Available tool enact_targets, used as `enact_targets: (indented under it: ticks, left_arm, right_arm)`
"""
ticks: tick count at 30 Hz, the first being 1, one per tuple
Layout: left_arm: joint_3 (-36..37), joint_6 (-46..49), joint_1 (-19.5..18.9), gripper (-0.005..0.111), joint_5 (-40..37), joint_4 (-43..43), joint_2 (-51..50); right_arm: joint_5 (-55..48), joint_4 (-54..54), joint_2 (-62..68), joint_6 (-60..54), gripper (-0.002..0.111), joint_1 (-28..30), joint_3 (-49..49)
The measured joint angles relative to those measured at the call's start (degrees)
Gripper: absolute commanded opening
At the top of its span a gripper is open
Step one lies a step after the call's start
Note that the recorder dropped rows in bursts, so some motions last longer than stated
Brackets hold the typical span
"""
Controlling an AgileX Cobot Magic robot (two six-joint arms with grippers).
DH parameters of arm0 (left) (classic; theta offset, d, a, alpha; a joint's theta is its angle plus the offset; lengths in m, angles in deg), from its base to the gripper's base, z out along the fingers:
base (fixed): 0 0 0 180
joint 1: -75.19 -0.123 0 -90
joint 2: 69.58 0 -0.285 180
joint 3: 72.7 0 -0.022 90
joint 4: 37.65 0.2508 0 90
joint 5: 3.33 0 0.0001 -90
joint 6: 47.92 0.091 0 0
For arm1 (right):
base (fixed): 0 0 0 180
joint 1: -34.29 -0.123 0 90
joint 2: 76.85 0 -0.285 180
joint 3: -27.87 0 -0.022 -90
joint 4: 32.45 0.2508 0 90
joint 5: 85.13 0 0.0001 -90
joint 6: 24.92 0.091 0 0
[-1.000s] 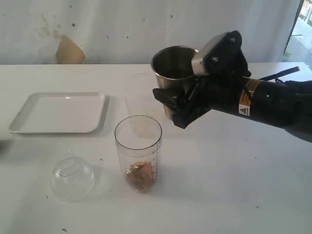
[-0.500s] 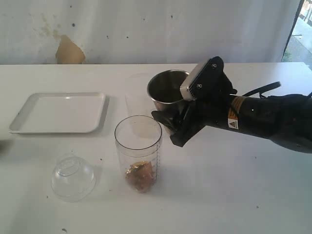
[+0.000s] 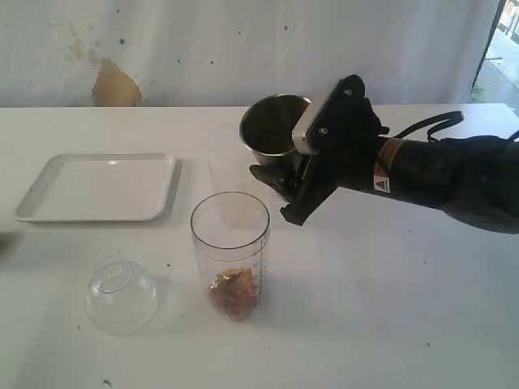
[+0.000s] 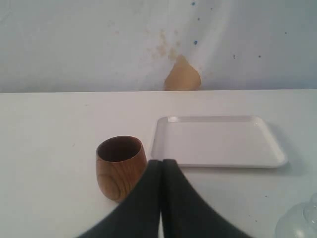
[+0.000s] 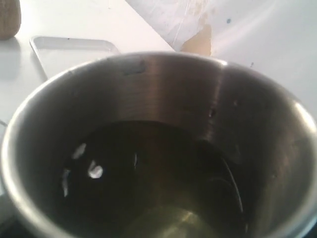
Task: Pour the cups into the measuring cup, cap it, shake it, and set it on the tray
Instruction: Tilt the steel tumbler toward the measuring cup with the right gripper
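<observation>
Spillage looked the chief risk in the exterior view. The right jaws were clamped around the steel tumbler (image 3: 274, 130), which hung roughly upright in the air beside and beyond the measuring cup (image 3: 229, 243), not over its mouth. A tilt begun from there would probably send any contents onto the table (image 3: 389, 308). A low swing could also knock over the measuring cup, which stood uncapped with brown stuff at its bottom. Its clear domed lid (image 3: 122, 293) lay near it, and the tray (image 3: 97, 186) sat well apart on the left. Only this view showed the measuring cup and how the tumbler stood to it.

In the left wrist view the left jaws were clenched on nothing. They pointed toward the wooden cup (image 4: 120, 166), which stood upright just beside the tray (image 4: 218, 141) and was absent from the exterior view. A push from shut jaws could topple it.

The right wrist view looked down into the steel tumbler (image 5: 148, 148). Its bottom was dark with a few pale specks, so it seemed nearly empty, though reflections left that unsure. The jaws themselves were hidden there.
</observation>
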Motion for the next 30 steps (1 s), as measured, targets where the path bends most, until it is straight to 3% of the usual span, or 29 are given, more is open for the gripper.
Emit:
enact_targets:
  ticks: [30]
  left_arm:
    - [0.0,0.2,0.0,0.000,0.0,0.1,0.0]
  right_arm:
    - [-1.8,-1.3,0.0,-19.2,0.000,0.0,0.4]
